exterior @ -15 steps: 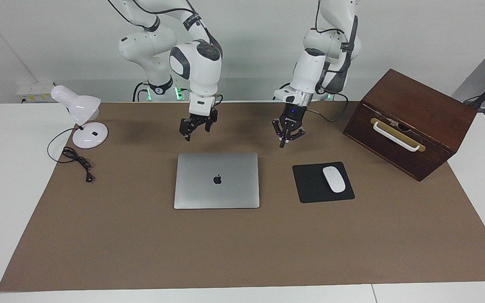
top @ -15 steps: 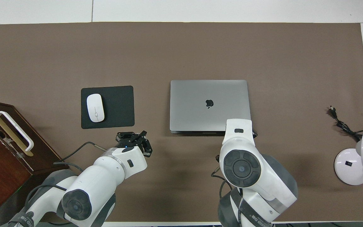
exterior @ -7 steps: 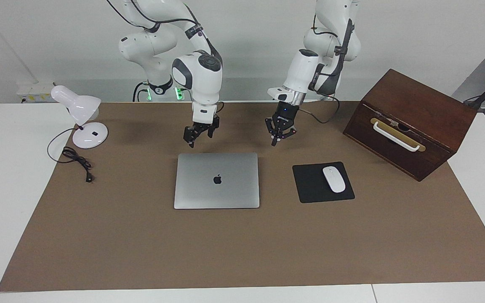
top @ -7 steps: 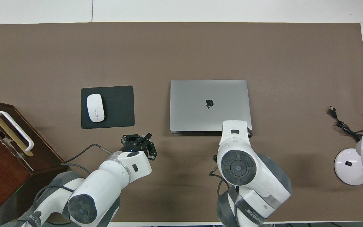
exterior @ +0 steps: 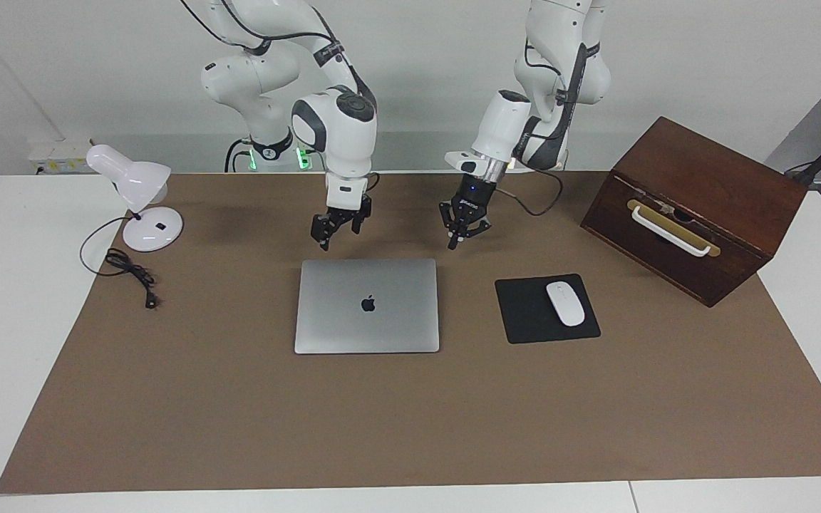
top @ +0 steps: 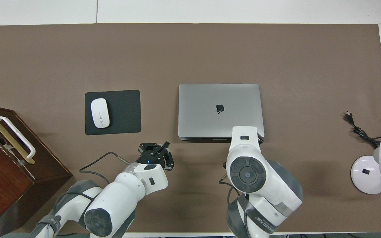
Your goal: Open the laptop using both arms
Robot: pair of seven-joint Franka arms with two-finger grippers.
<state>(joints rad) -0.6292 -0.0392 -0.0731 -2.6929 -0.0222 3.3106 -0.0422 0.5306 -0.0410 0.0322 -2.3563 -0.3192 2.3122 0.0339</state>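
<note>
The silver-grey laptop (exterior: 366,305) (top: 220,110) lies closed and flat on the brown mat, apple logo up. My right gripper (exterior: 326,241) hangs a little above the mat, just at the laptop's edge nearest the robots, by the corner toward the right arm's end. In the overhead view its own wrist (top: 246,138) hides most of it. My left gripper (exterior: 452,244) (top: 159,149) is shut on nothing. It hovers over bare mat off the laptop's other near corner, between the laptop and the mouse pad.
A black mouse pad (exterior: 521,310) carrying a white mouse (exterior: 565,303) lies beside the laptop toward the left arm's end. A dark wooden box (exterior: 695,206) with a white handle stands past it. A white desk lamp (exterior: 141,206) and its cable (exterior: 129,274) sit at the right arm's end.
My left gripper has swung sideways toward the laptop, still shut. The right gripper has sunk slightly at the laptop's near edge. The laptop has not moved.
</note>
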